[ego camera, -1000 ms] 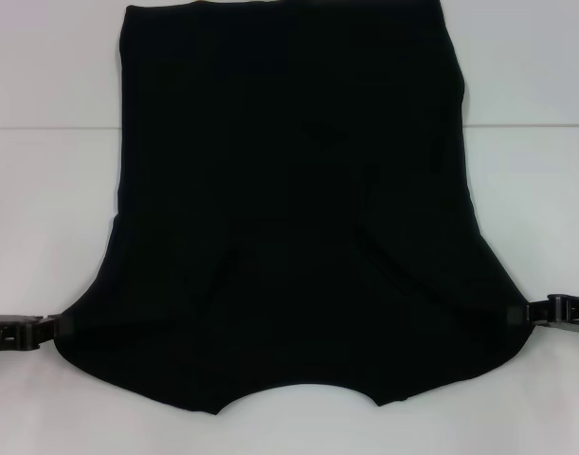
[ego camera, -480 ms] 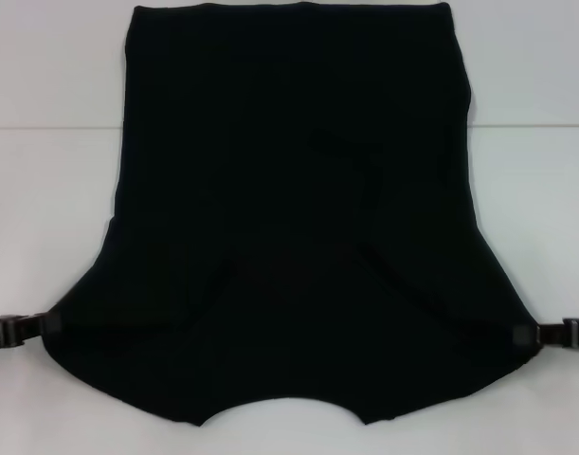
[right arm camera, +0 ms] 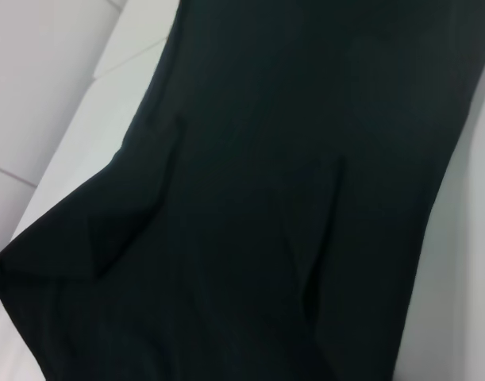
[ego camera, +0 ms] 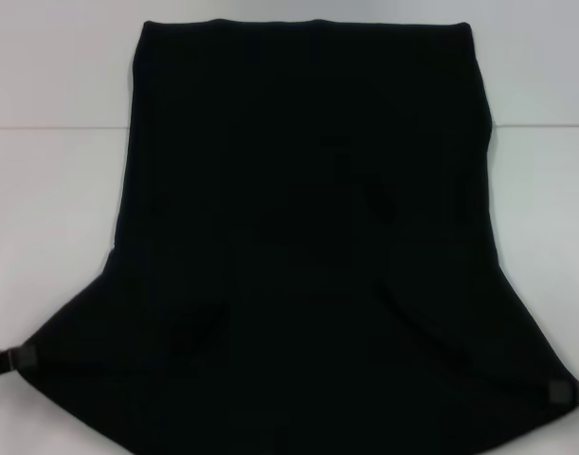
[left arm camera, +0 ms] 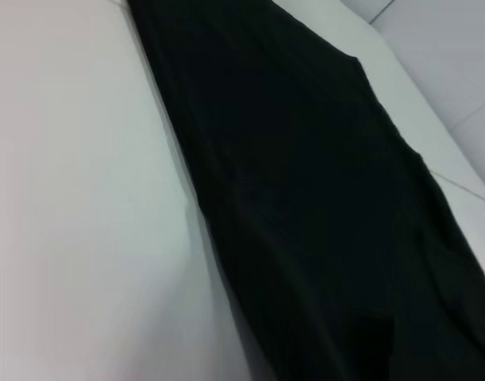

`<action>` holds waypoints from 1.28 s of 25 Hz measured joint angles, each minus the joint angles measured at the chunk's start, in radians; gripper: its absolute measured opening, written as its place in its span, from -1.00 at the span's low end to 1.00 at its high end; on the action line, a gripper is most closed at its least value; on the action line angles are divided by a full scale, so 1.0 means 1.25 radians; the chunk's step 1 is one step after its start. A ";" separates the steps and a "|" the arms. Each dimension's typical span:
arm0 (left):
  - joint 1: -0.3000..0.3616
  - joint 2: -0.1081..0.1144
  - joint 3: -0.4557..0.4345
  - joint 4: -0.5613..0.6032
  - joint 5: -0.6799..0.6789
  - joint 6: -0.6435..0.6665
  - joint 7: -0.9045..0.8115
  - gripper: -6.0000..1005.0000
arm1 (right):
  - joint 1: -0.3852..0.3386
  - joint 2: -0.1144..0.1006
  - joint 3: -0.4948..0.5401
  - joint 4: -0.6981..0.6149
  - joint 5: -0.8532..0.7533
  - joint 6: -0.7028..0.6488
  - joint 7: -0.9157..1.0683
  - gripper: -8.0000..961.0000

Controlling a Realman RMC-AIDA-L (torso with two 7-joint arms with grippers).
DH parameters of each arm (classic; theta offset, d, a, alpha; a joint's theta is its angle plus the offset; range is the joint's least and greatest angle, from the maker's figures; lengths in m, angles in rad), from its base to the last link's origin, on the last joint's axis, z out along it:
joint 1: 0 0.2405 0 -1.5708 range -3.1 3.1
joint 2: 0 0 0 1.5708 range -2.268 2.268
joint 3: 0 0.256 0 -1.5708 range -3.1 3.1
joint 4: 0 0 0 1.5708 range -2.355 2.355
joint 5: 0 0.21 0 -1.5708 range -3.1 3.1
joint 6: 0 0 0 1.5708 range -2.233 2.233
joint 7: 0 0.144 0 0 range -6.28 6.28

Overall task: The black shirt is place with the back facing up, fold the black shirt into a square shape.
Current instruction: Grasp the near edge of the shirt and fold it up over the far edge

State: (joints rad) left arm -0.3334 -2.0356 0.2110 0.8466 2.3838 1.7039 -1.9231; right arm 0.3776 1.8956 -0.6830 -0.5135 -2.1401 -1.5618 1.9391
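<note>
Left gripper (ego camera: 26,357) and right gripper (ego camera: 558,391) fingers each pinch a near corner of the black shirt (ego camera: 303,237); fold barely begun, square not yet formed.

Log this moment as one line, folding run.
stage: lifting near edge | left gripper: shut on black shirt corner | right gripper: shut on opposite corner | shirt: stretched between them

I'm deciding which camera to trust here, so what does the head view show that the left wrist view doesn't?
Only the head view shows the left claw and right claw, each pinching a near corner of the black shirt, and the shirt's straight far edge. Only the left wrist view shows one long side edge close up, running along the white table. Both show plain black cloth with no lettering.
</note>
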 joint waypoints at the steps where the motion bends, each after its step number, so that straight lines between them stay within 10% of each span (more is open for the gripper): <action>1: 0.005 0.000 -0.005 0.002 0.000 0.015 0.001 -0.93 | -0.008 -0.002 0.000 -0.005 0.000 -0.009 -0.003 -0.88; 11: 0.064 -0.013 -0.015 0.024 0.010 0.123 0.031 -0.93 | -0.071 -0.034 0.011 -0.014 -0.019 -0.098 -0.063 -0.87; 23: 0.068 -0.017 -0.017 0.023 0.041 0.155 0.038 -0.93 | -0.066 -0.027 0.074 -0.015 -0.082 -0.143 -0.100 -0.87; 32: -0.093 0.036 -0.019 -0.056 0.023 0.087 -0.001 -0.93 | 0.033 -0.027 0.210 -0.013 -0.078 -0.117 -0.098 -0.86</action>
State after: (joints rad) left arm -0.4492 -1.9909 0.1867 0.7769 2.4126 1.8129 -1.9239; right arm 0.4192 1.8616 -0.4207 -0.5300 -2.2379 -1.7079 1.8161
